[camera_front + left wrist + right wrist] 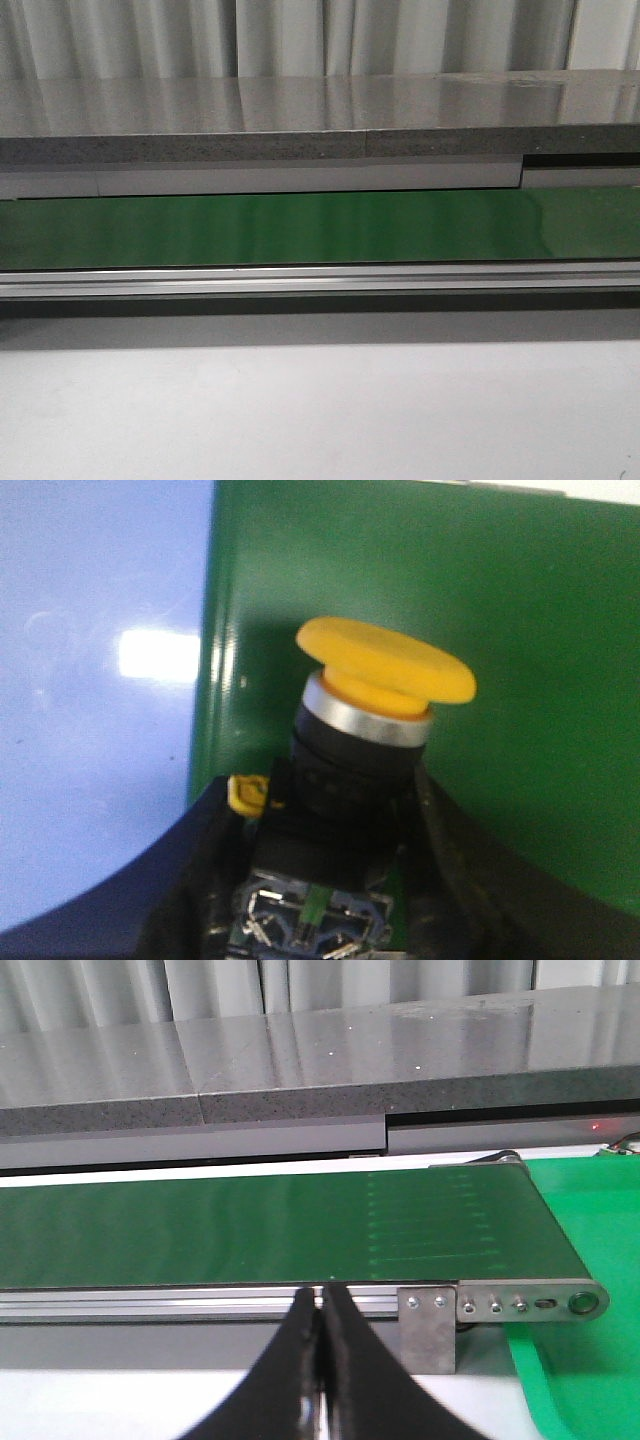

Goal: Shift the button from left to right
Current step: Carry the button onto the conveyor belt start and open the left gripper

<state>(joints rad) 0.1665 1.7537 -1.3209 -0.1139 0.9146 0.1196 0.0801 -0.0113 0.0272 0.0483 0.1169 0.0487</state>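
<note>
A pleated grey-white curtain [300, 35] closes off the back of the scene. In front of it runs a long grey speckled stone counter [250, 115] with a glossy top that reflects the curtain folds. Below its edge lies a green conveyor belt [300, 228], bordered at the near side by an aluminium rail [320, 281]. The nearest surface is a plain white table [300, 415]. A bright green mat [590, 1360] lies beside the belt's end roller.
</note>
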